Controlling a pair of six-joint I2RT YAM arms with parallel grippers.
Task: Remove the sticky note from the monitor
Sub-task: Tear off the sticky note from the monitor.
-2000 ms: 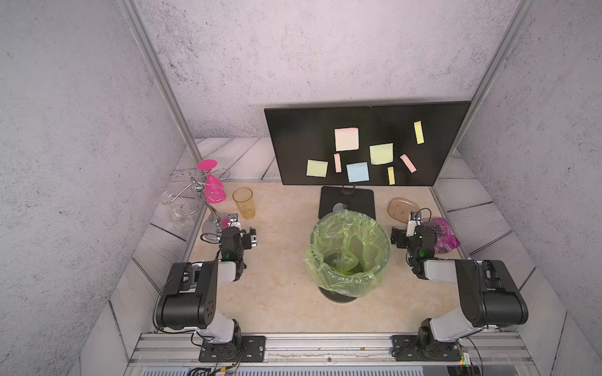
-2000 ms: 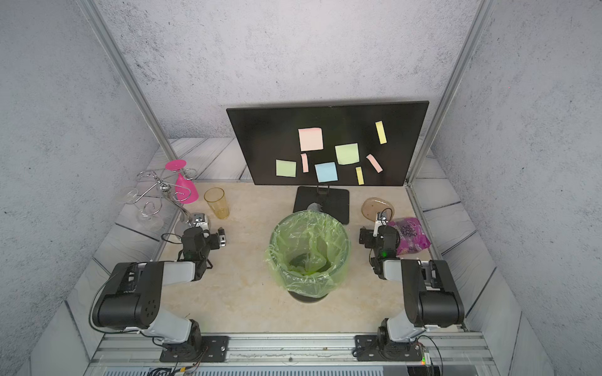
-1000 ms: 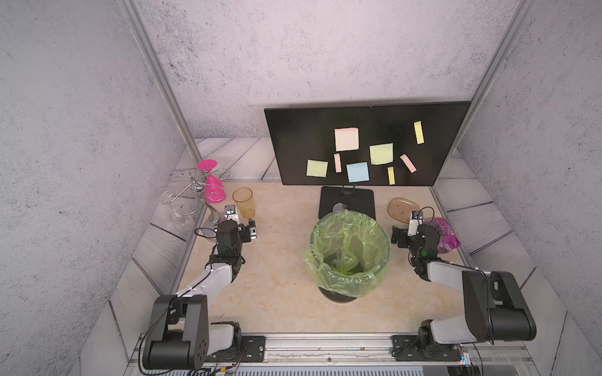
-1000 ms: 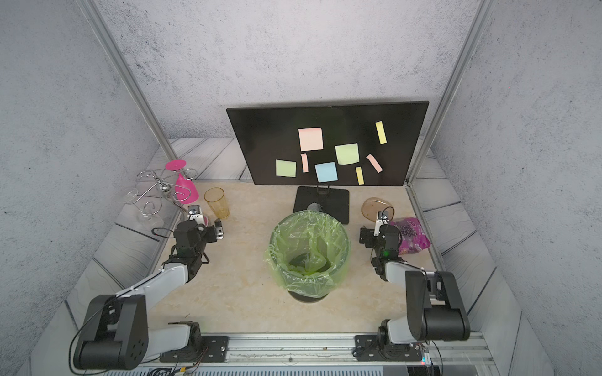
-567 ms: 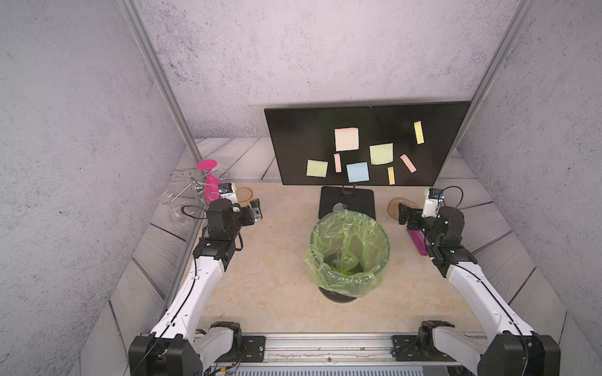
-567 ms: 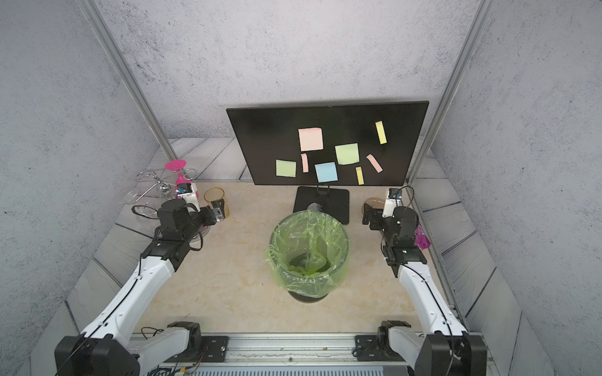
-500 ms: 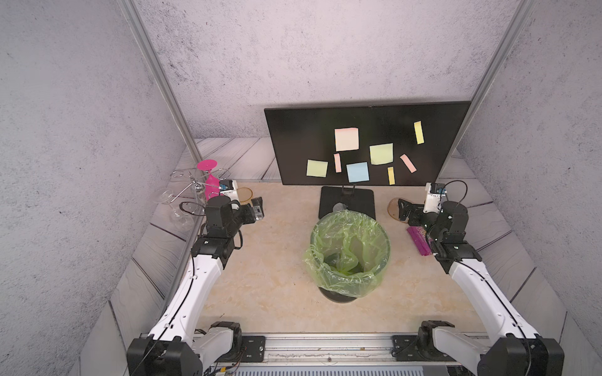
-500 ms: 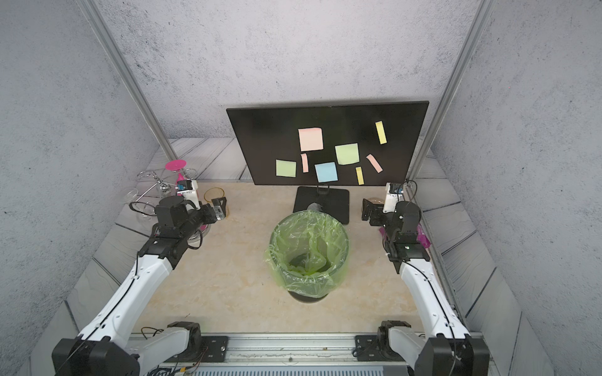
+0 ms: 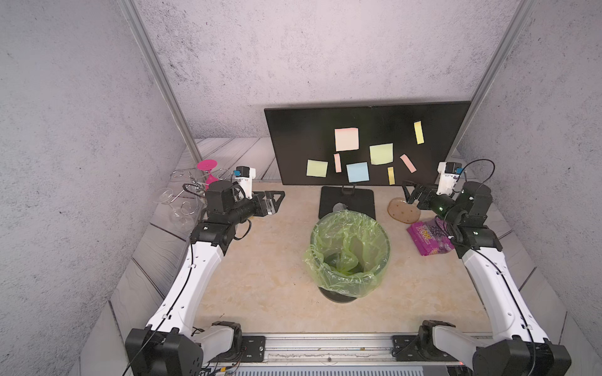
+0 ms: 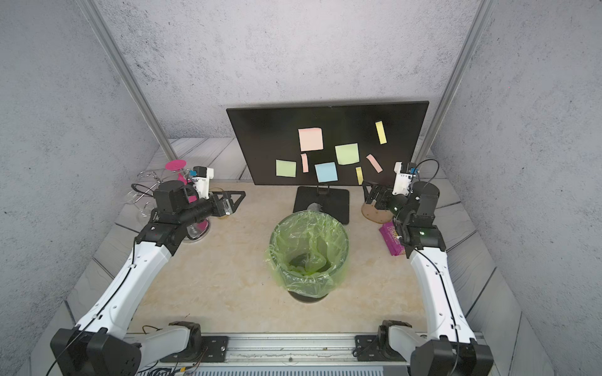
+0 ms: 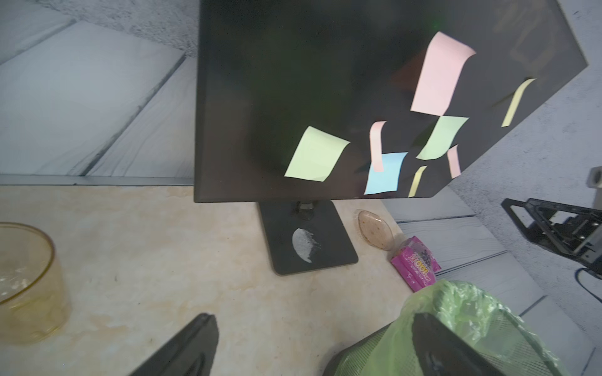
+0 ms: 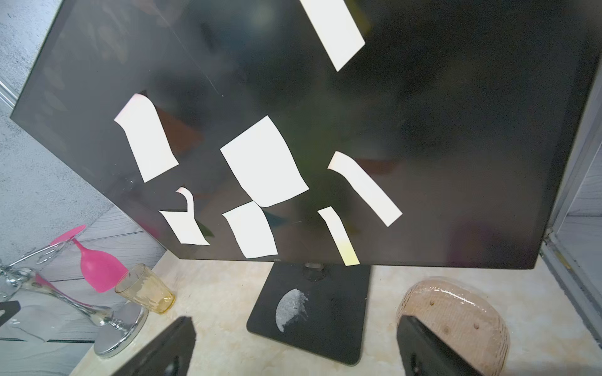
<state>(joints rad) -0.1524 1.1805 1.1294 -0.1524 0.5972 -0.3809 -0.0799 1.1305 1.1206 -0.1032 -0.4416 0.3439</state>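
Grey textured walls (image 9: 293,65) are seen behind and to both sides of the fingers, and a beige marbled table (image 9: 260,260) is spread beneath them. The monitor (image 9: 299,136) is stood upright beyond the fingertips at the table's far edge. Its long axis is laid level from the side of the left gripper (image 9: 275,201) to that of the right gripper (image 9: 408,194), and its dark screen is faced toward both. Eight notes (image 9: 346,139) are stuck on the screen's centre and right part, nearer the right fingers. A bin (image 9: 379,232) lined with a green bag is set between the two grippers, behind the fingertips; what lies in it cannot be made out. A brown dish (image 9: 402,211) is seen empty just under the right fingers, and an amber cup (image 11: 32,293), with nothing seen in it, beside the left fingers. Both pairs of fingers are spread wide, with nothing held.
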